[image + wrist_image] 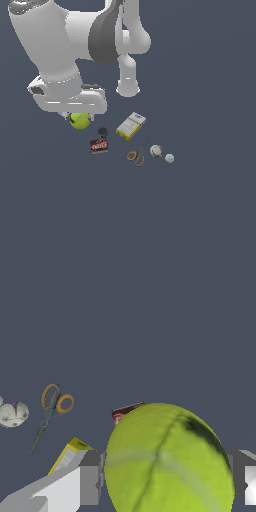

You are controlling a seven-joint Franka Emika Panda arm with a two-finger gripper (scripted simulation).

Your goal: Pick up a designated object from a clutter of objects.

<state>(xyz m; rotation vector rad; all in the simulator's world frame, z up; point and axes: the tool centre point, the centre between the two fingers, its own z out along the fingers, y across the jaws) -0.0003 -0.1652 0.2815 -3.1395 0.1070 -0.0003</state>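
One fuzzy, seamed tennis ball [167, 461] sits clamped between my gripper [80, 119] jaws, beside the clutter. Only my exterior view fully shows the smooth small ball [169, 158] past the baseball [156, 150].

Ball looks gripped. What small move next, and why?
Probably a short straight lift. The tennis ball sits between the gripper's fingers, seemingly clamped from both sides, while the red-brown box and the dark round item lie close by.
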